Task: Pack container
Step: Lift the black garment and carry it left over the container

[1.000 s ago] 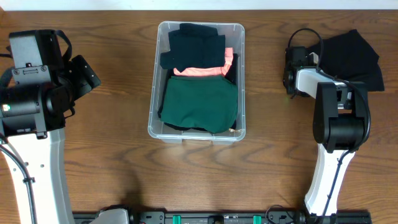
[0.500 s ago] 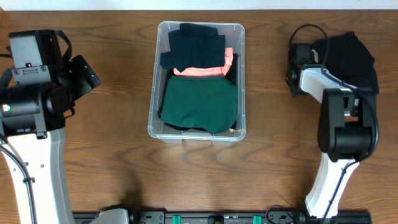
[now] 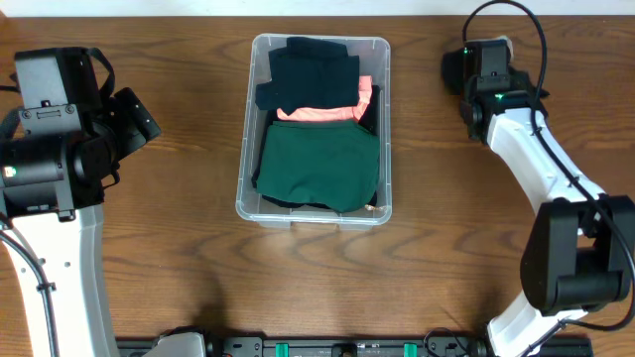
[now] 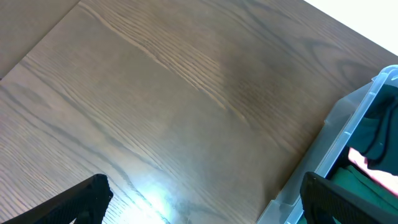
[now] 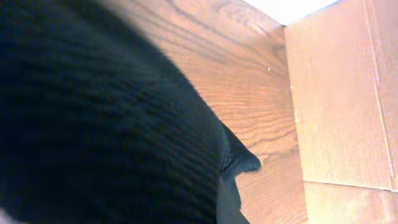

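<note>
The clear container (image 3: 313, 215) stands at the table's middle and holds a dark green garment (image 3: 317, 169), a pink one (image 3: 322, 112) and a dark one (image 3: 308, 69). Its corner shows in the left wrist view (image 4: 348, 137). My left gripper (image 3: 134, 119) hovers left of the container with its jaws wide apart (image 4: 205, 208) and nothing between them. My right gripper (image 3: 461, 71) is up at the back, right of the container. A black knit garment (image 5: 106, 124) fills the right wrist view and hides the fingers that are shut on it.
A cardboard box (image 5: 342, 106) stands at the right of the right wrist view. The table's back edge runs close behind the container and the right gripper. Bare wood lies on both sides of the container.
My right arm has swung up and toward the back left, taking the black garment off the table at the back right. The left arm has not moved.
</note>
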You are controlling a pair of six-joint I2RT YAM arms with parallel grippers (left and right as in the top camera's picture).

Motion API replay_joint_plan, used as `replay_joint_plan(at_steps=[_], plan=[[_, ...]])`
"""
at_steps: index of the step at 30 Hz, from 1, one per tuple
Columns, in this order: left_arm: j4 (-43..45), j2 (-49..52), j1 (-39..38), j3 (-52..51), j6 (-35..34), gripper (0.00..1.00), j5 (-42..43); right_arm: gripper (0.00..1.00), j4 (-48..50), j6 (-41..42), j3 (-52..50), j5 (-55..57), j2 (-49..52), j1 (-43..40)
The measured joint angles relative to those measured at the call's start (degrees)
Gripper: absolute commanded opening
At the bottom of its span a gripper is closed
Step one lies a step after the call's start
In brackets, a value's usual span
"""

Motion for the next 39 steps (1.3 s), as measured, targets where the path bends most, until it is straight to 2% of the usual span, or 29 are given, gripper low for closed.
replay_joint_plan(at_steps=[12,20,26,39], plan=[[-0.02,0.00,0.00,0.00,0.00,0.98,0.00,0.01,-0.79,-0.09,0.00,-0.59,-0.74,0.59],[0.00,0.00,0.00,0.00,0.00,0.98,0.00,0.01,-1.01,-0.55,2.45,-0.57,-6.54,1.62],[0.00,0.00,0.00,0.00,0.00,0.98,0.00,0.01,0.52,-0.98,6.75,-0.44,-11.13,4.98],[0.00,0.00,-0.02,0.00,0.00,0.98,0.00,0.01,7.26,-2.60,10.38,-0.44,-11.63,13.92]])
